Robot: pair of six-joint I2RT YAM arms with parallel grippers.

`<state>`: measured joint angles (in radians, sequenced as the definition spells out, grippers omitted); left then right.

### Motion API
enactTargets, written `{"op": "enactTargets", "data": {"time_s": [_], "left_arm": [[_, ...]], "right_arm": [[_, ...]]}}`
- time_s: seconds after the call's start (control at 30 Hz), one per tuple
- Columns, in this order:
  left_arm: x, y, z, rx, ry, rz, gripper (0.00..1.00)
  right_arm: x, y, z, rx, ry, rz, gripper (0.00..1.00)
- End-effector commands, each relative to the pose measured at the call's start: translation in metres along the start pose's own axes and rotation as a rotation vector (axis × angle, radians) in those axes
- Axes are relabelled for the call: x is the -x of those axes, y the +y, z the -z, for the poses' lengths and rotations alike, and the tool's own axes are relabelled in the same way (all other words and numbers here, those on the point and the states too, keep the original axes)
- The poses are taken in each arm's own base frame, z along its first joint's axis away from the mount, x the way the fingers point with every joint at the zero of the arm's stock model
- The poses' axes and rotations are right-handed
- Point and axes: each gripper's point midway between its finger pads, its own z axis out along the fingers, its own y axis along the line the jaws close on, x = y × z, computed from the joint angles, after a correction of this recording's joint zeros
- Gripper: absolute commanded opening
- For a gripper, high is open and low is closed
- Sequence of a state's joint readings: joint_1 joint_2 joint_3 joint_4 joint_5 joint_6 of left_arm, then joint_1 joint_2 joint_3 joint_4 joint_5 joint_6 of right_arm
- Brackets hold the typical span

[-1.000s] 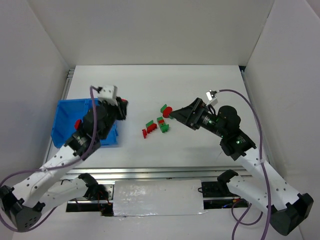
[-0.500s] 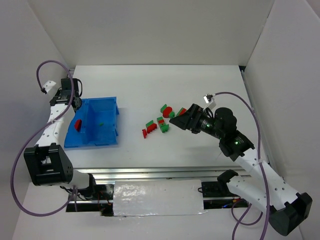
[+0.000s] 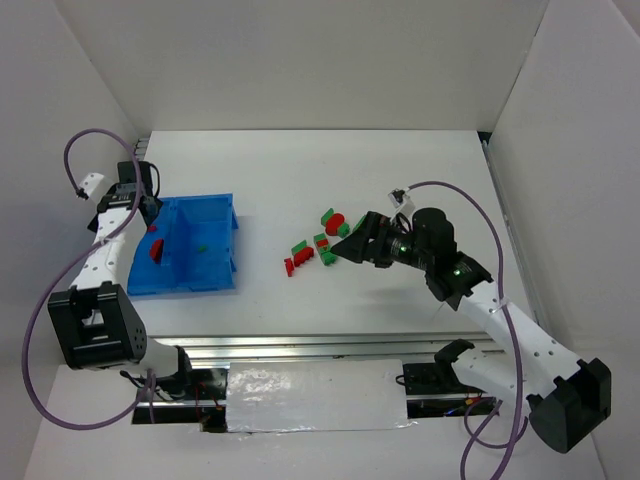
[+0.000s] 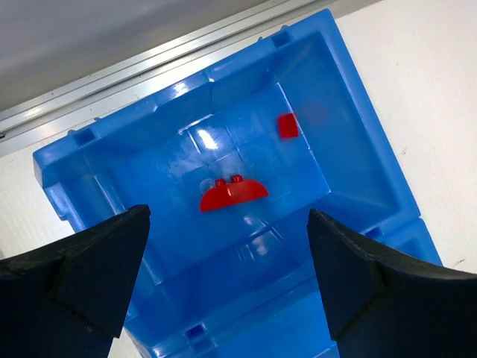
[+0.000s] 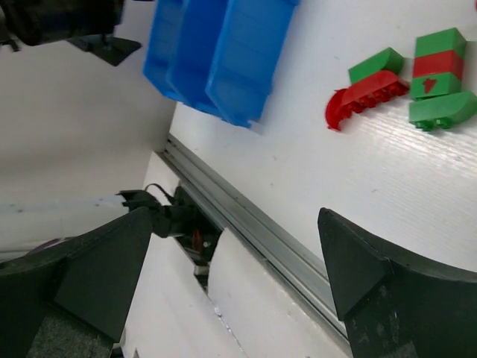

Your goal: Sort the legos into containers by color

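The blue bin (image 3: 218,270) stands at the table's left. A red lego (image 3: 155,250) lies in its left part and a small green one (image 3: 203,245) further right. My left gripper (image 3: 145,212) hangs open over the bin's far left corner. In the left wrist view the curved red brick (image 4: 232,192) and a small red brick (image 4: 288,125) lie in one compartment beyond the open left gripper (image 4: 227,276). Several loose red and green legos (image 3: 318,245) lie mid-table. My right gripper (image 3: 352,243) is open just right of them, holding nothing. In the right wrist view they lie at top right (image 5: 417,78).
White walls enclose the table on three sides. A metal rail (image 3: 300,345) runs along the near edge, seen also as the rail (image 5: 246,224) in the right wrist view. The bin's outer wall (image 5: 223,52) shows there too. Purple cables loop off both arms.
My left arm has swung from over the bin to its far left corner and its gripper has opened. My right gripper has come down a little beside the loose legos.
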<state>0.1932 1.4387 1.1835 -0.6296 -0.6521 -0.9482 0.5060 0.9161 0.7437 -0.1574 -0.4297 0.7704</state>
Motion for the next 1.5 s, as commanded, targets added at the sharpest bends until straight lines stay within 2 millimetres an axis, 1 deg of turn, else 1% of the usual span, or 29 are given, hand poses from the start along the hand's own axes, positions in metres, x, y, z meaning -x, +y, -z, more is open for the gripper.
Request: {"op": "enactTargets", "data": {"time_s": [0.0,0.03,0.07,0.1,0.13,0.17,0.2,0.23,0.27,0.3,0.33,0.37,0.4,0.43,0.5,0.53,0.67,0.73,0.77,0.8,0.83,0.87,0.9,1.0,1.1,1.2,1.23,1.3,1.47], "left_arm": [[0.023,-0.001,0.023,-0.052,-0.045,0.046,0.99],[0.025,-0.004,0.027,-0.079,-0.041,0.044,1.0],[0.03,-0.007,0.039,-0.135,-0.044,0.025,1.0],[0.025,-0.021,0.048,-0.232,-0.005,0.011,1.0],[0.024,-0.028,0.056,-0.297,0.007,-0.004,0.99],[0.023,-0.029,0.07,-0.374,0.005,-0.05,0.99],[0.013,-0.041,0.085,-0.487,0.047,-0.083,1.0],[0.012,-0.046,0.096,-0.553,0.044,-0.103,1.0],[0.01,-0.043,0.111,-0.612,0.029,-0.146,1.0],[0.001,-0.049,0.128,-0.695,0.049,-0.189,1.0],[0.001,-0.047,0.144,-0.749,0.034,-0.215,1.0],[-0.007,-0.046,0.153,-0.789,0.031,-0.283,1.0],[-0.01,-0.044,0.161,-0.819,0.027,-0.313,1.0],[-0.013,-0.041,0.177,-0.881,0.022,-0.339,1.0],[-0.026,-0.032,0.185,-0.932,0.038,-0.419,1.0],[-0.03,-0.028,0.198,-0.999,0.028,-0.457,0.99],[-0.058,-0.009,0.197,-1.059,0.04,-0.46,1.0],[-0.063,-0.001,0.2,-1.082,0.016,-0.435,1.0],[-0.071,0.003,0.191,-1.068,0.026,-0.425,1.0],[-0.069,0.004,0.195,-1.076,0.012,-0.422,1.0],[-0.063,0.005,0.203,-1.097,-0.016,-0.425,1.0],[-0.062,0.006,0.204,-1.106,-0.025,-0.422,1.0],[-0.061,0.006,0.208,-1.124,-0.041,-0.412,1.0],[-0.066,0.005,0.21,-1.139,-0.02,-0.429,1.0],[-0.067,0.005,0.208,-1.125,-0.016,-0.432,0.99],[-0.068,0.005,0.21,-1.138,-0.012,-0.435,0.99],[-0.068,0.005,0.211,-1.144,-0.013,-0.435,0.99],[-0.068,0.005,0.211,-1.147,-0.013,-0.437,0.99],[-0.069,0.004,0.212,-1.156,-0.01,-0.442,0.99]], "right_arm": [[0.01,-0.013,-0.011,-0.068,-0.014,0.038,1.0],[0.014,-0.023,-0.015,-0.117,-0.017,0.051,1.0],[0.02,-0.05,-0.026,-0.238,-0.037,0.047,1.0],[0.035,-0.053,-0.029,-0.289,-0.067,0.065,0.99],[0.037,-0.066,-0.034,-0.353,-0.057,0.071,1.0],[0.035,-0.089,-0.046,-0.432,-0.017,0.092,0.99],[0.058,-0.088,-0.052,-0.477,-0.061,0.12,0.99],[0.049,-0.112,-0.064,-0.555,0.009,0.125,0.98],[0.051,-0.12,-0.071,-0.579,0.046,0.172,0.97],[0.067,-0.116,-0.075,-0.611,0.041,0.196,0.96],[0.062,-0.136,-0.087,-0.668,0.094,0.203,0.96],[0.064,-0.144,-0.091,-0.697,0.115,0.228,0.96],[0.077,-0.143,-0.093,-0.731,0.097,0.234,0.96],[0.073,-0.156,-0.099,-0.773,0.12,0.228,0.96],[0.076,-0.158,-0.101,-0.801,0.114,0.222,0.96],[0.072,-0.154,-0.103,-0.78,0.121,0.223,0.95],[0.043,-0.135,-0.112,-0.697,0.148,0.264,0.94],[0.016,-0.118,-0.126,-0.586,0.219,0.356,0.89],[0.007,-0.115,-0.131,-0.56,0.243,0.388,0.88],[-0.004,-0.107,-0.136,-0.537,0.267,0.421,0.87],[-0.012,-0.114,-0.141,-0.558,0.293,0.421,0.85],[-0.011,-0.109,-0.147,-0.564,0.287,0.413,0.84],[-0.025,-0.113,-0.152,-0.588,0.312,0.379,0.84],[-0.038,-0.111,-0.161,-0.631,0.302,0.36,0.85],[-0.058,-0.098,-0.171,-0.627,0.285,0.334,0.83],[-0.074,-0.085,-0.183,-0.619,0.291,0.348,0.75],[-0.079,-0.089,-0.185,-0.635,0.305,0.353,0.68],[-0.084,-0.082,-0.19,-0.623,0.308,0.364,0.66],[-0.089,-0.084,-0.198,-0.632,0.298,0.356,0.63]]}}
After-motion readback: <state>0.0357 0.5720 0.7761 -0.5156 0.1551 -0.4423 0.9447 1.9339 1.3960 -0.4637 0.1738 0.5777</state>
